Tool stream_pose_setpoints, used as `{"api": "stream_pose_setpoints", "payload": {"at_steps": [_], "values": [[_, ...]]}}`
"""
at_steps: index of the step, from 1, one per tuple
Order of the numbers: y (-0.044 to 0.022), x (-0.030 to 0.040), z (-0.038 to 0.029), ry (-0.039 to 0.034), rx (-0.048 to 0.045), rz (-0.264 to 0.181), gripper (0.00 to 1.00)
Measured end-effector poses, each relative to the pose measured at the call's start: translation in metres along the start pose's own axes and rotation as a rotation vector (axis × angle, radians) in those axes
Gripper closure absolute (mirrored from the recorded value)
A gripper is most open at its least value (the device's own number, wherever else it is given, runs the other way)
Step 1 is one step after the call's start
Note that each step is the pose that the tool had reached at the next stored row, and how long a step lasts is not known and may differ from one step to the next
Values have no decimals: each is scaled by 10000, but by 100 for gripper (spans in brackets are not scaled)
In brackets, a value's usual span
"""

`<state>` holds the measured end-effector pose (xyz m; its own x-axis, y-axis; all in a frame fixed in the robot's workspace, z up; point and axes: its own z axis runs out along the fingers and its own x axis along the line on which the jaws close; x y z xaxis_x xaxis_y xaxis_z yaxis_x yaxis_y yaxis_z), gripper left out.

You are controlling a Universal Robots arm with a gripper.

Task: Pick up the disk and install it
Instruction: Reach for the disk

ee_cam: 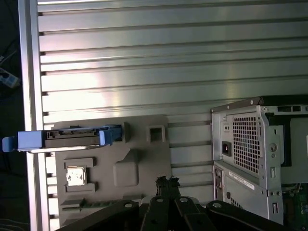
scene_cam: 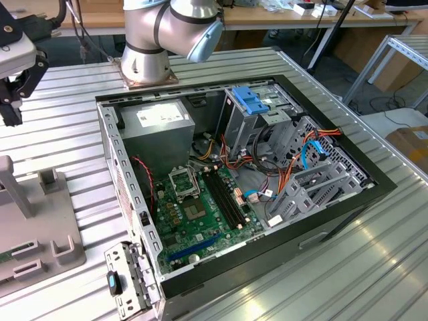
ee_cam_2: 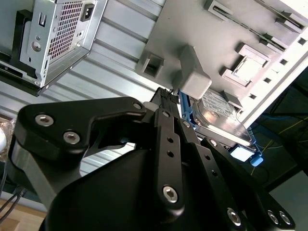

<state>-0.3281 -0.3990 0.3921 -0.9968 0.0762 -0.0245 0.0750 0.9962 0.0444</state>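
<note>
Disk first: the flat silver-grey metal hard drive in its bright blue plastic carrier frame (ee_cam: 72,139) stands on its long edge in a slot of the pale grey moulded fixture plate (ee_cam: 144,163). It is on the side of the plate farthest from the open black computer case (scene_cam: 281,264). In the exterior view the plate lies at the lower left of the frame and the case fills the middle.

My black linkage gripper (ee_cam: 167,182) hangs over the plate near the edge that faces the case, at the upper left of the exterior view. As far as I can judge from both wrist views, its fingers are pressed together with nothing between them. The drive sits untouched in its slot, so I judge the pick-up not yet begun.

What matters to me is this. The drive lies across the plate from the fingertips, away from the case and well apart from them. Its long axis runs along the ribs of the ribbed aluminium table (ee_cam: 168,48), with one blue end reaching the table's edge rail. In the second wrist view its broad silver face is turned toward the gripper and tilted.
</note>
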Motion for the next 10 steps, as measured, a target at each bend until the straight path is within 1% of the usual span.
{"api": "stream_pose_setpoints", "payload": {"at_steps": [4, 8, 10], "values": [[-1, 6, 0, 0, 0, 1, 89], [-3, 37, -1, 1, 0, 1, 89], [-3, 40, -1, 0, 0, 0, 89]]}}
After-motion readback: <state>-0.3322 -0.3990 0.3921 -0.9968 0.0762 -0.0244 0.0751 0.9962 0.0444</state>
